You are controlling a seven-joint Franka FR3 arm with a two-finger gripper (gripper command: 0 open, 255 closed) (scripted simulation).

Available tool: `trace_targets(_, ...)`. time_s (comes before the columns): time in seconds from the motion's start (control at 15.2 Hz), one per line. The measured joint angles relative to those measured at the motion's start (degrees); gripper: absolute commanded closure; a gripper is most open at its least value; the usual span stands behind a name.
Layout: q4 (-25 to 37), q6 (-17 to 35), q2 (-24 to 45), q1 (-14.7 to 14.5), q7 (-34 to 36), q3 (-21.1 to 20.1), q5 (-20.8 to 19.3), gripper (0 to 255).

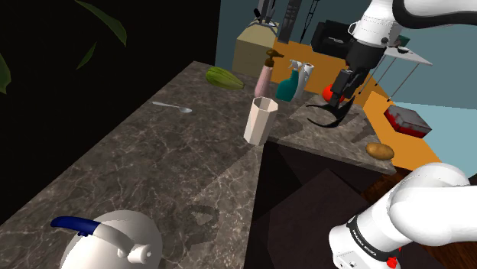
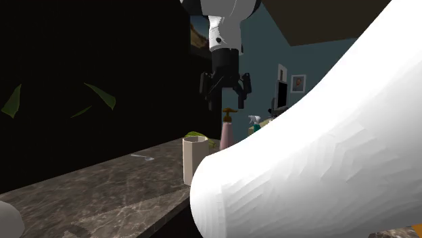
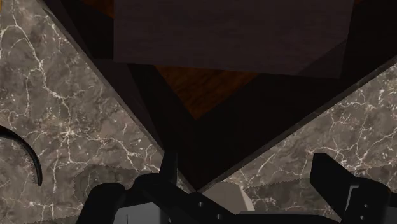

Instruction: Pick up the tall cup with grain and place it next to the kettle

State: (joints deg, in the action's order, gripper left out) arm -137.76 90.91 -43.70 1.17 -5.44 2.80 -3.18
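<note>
The tall cup (image 1: 260,120) is a pale, faceted, open-topped beaker that stands upright on the dark marble counter (image 1: 153,160), near the counter's inner corner. I cannot see into it. In the second exterior view the cup (image 2: 195,159) stands at the counter's edge. The kettle (image 1: 115,241) is white with a blue handle and sits at the counter's near end, far from the cup. My gripper (image 1: 339,93) hangs open and empty, well above the counter, to the shoulder view's right of the cup. Its fingers (image 2: 243,86) point down and stand apart. The gripper (image 3: 248,168) looks down on the corner.
A black curved object (image 1: 329,116) lies under the gripper. Behind the cup stand a pink pump bottle (image 1: 266,72) and a teal spray bottle (image 1: 289,85). A spoon (image 1: 172,106) and a green vegetable (image 1: 224,77) lie farther back. A potato (image 1: 380,150) rests on the side counter.
</note>
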Motion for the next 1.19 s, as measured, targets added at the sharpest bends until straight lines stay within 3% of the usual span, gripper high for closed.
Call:
trace_targets(0.2,-0.1,2.4,2.3,-0.1,0.6,-0.2,0.4,0)
trace_targets(0.66,2.2,14.0,15.5,-0.1,2.2,0.3,1.3,0)
trace_targets(1.19,10.3,24.1,32.7,-0.3,3.8,0.6,3.0,0)
